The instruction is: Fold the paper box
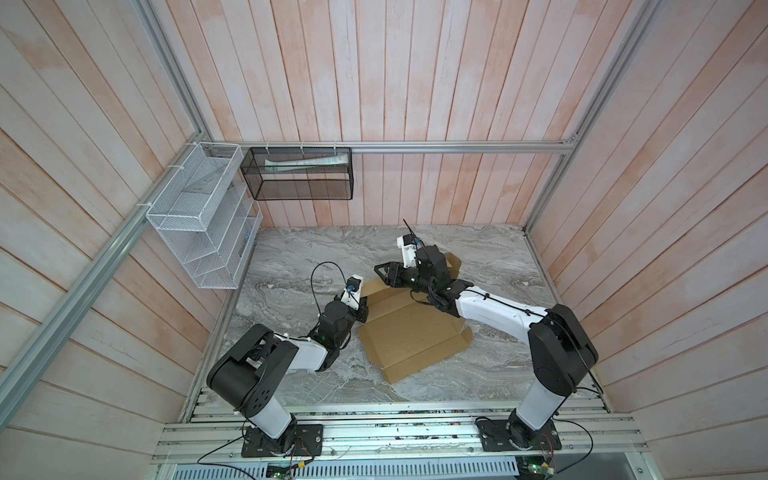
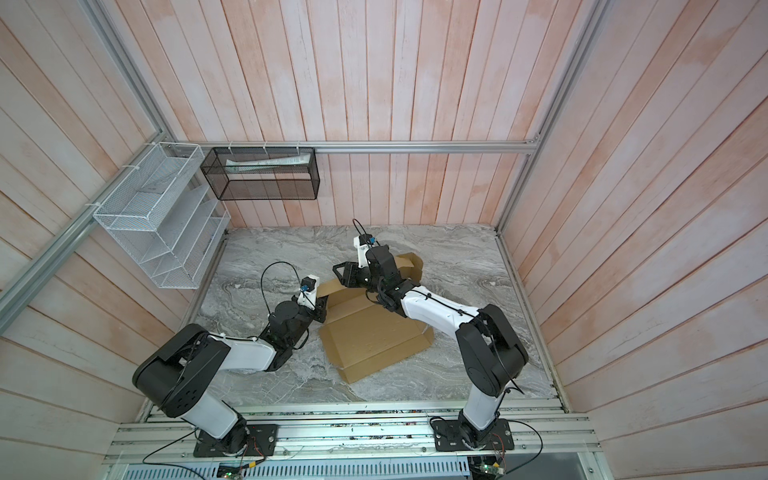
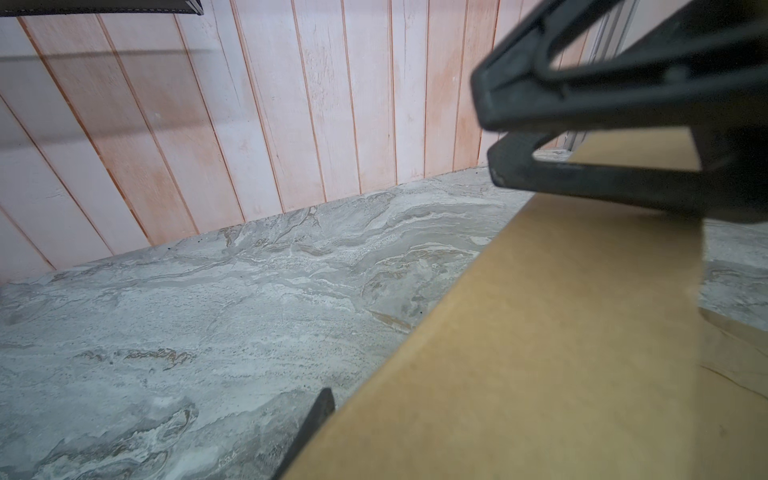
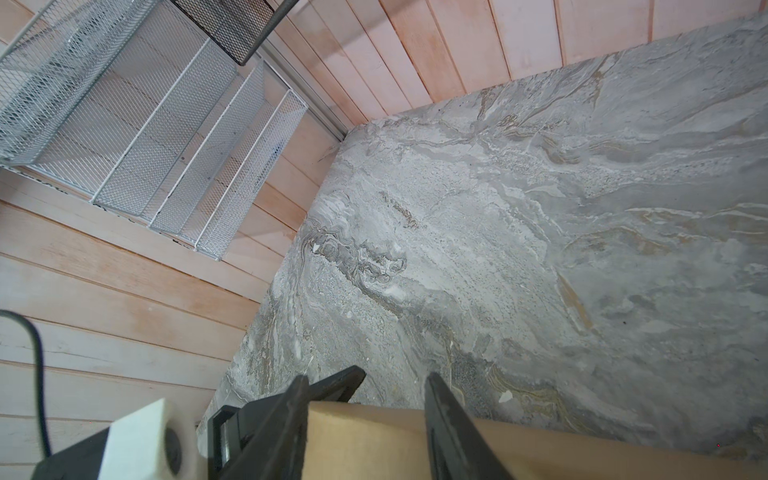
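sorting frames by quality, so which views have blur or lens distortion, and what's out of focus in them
In both top views all is sharp, but the wide lens makes the planks fan out; in the left wrist view the right gripper and the near box are blurred, the table crisp; in the right wrist view its fingers are soft, the table sharp.

Your paper box (image 1: 411, 336) is matt tan cardboard. The surface (image 1: 316, 253) looks like smooth, grey-veined stone, the walls (image 1: 415, 83) are pale, grainy wood planks, and the white basket (image 1: 195, 232) and black basket (image 1: 299, 191) are metal mesh.
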### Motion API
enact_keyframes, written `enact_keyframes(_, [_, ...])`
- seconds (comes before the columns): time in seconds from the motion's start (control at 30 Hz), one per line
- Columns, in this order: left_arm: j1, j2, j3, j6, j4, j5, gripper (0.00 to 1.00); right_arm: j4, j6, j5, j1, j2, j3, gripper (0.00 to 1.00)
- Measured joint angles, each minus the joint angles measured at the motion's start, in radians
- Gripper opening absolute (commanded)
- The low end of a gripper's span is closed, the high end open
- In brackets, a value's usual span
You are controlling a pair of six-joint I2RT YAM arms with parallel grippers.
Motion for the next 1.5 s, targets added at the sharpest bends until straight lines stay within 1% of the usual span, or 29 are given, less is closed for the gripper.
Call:
enact_keyframes(0.17, [0.002, 0.01, 0.0, -0.01, -0.001, -0.007, 0.05, 0.024, 0.002, 0.0, 0.0, 0.026, 0.001, 0.44])
enact_keyframes(0.4, [0.002, 0.01, 0.0, -0.024, -0.005, -0.021, 0.18, 0.053, 0.011, 0.0, 0.0, 0.041, 0.002, 0.43])
enact_keyframes(0.8, [0.0, 0.01, 0.008, -0.061, -0.027, -0.063, 0.35, 0.052, 0.035, 0.03, 0.0, 0.061, 0.024, 0.4])
enact_keyframes(1.3, [-0.016, -0.031, 0.026, -0.132, -0.139, -0.093, 0.47, 0.027, 0.058, 0.053, -0.003, 0.098, 0.063, 0.38])
enact_keyframes(1.5, [-0.027, -0.062, 0.026, -0.141, -0.187, -0.104, 0.48, 0.021, 0.061, 0.053, -0.007, 0.106, 0.071, 0.38])
